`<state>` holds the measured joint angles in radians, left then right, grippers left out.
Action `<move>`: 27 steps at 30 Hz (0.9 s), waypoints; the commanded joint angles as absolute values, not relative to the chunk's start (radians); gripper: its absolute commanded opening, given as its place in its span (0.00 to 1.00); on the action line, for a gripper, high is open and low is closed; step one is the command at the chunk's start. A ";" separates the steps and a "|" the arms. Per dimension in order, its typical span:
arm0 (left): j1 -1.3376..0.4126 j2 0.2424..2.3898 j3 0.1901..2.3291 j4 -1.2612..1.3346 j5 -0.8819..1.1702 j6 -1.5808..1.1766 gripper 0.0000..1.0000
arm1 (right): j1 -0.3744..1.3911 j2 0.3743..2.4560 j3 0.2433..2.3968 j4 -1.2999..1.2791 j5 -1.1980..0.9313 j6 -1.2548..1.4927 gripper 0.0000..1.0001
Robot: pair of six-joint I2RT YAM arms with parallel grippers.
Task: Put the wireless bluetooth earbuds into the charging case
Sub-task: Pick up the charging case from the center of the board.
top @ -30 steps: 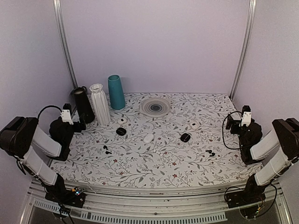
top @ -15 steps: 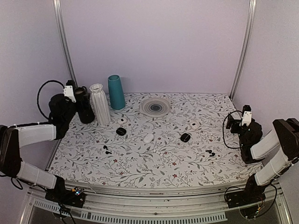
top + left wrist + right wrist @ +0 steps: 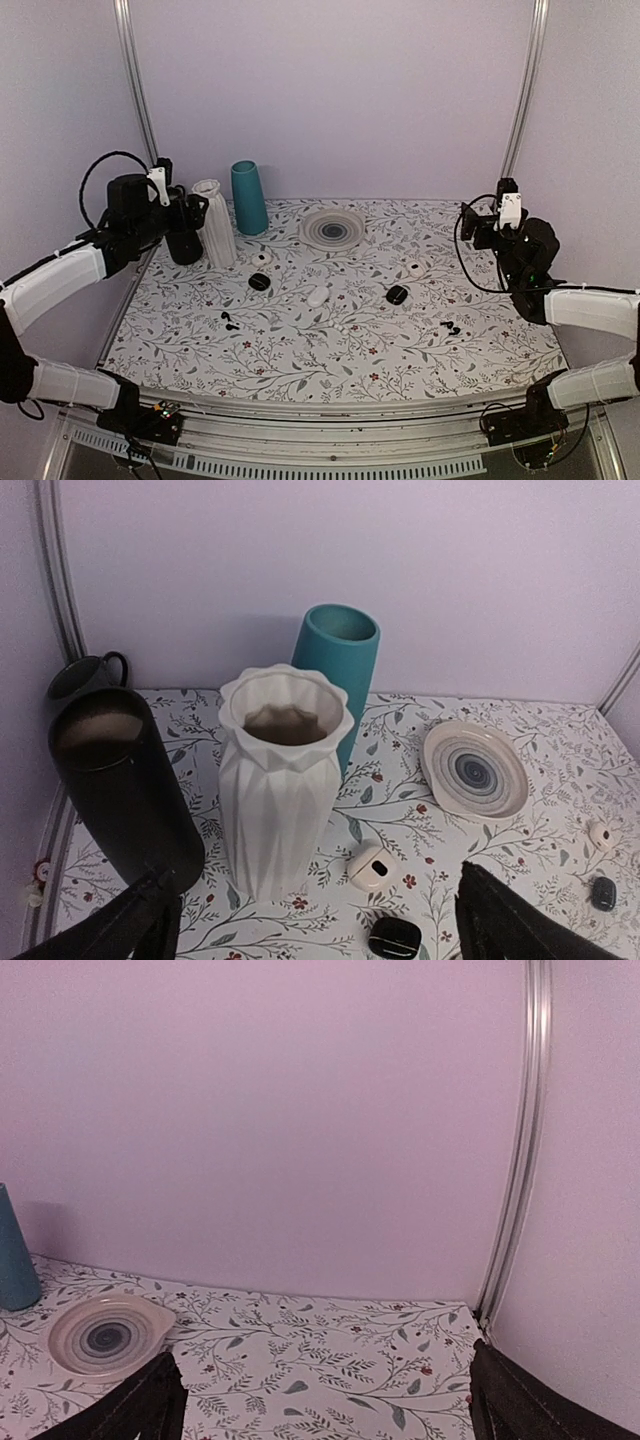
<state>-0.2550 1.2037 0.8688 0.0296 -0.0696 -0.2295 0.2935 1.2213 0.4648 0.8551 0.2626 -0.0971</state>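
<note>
Table (image 3: 300,370): floral-patterned top, seen whole from above, with all small items lying in its middle band.

Arms: both are held high at the table's outer edges, well apart from every task item. The left gripper (image 3: 315,900) is poised above the back-left cluster. Its jaws are spread as wide as they go and nothing is held between them. The right gripper (image 3: 322,1360) is aimed at the back wall, likewise fully spread and empty.

Tall items, back left: black cylinder (image 3: 183,238), white ribbed vase (image 3: 214,225), teal vase (image 3: 248,197). A striped plate (image 3: 332,228) is set at the back centre.

Charging case (image 3: 262,258): taken to be the small white rounded shell with a dark hollow, just in front of the ribbed vase. It is seen open in the left wrist view. A second white shell (image 3: 413,268) of similar look lies toward the right, and which of the two is meant cannot be settled.

Decoys: round black cases (image 3: 259,282) and a white pebble (image 3: 318,296) are noted nearby.

Wireless earbuds (image 3: 340,325): a black pair lies at the left and another at the right; one tiny white speck is made out, in front of the pebble and apart from both shells. It is too small to confirm.

Step judged: approach only, nothing grasped, no bud seated. A descent to an earbud is called for next, with the jaws narrowed greatly for so small a piece. It would then be carried to the open shell and lined up with a well.
</note>
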 commanded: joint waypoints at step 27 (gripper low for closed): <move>-0.723 1.229 0.844 0.190 0.101 -0.435 0.96 | 0.518 1.017 0.695 -0.162 0.045 0.478 0.99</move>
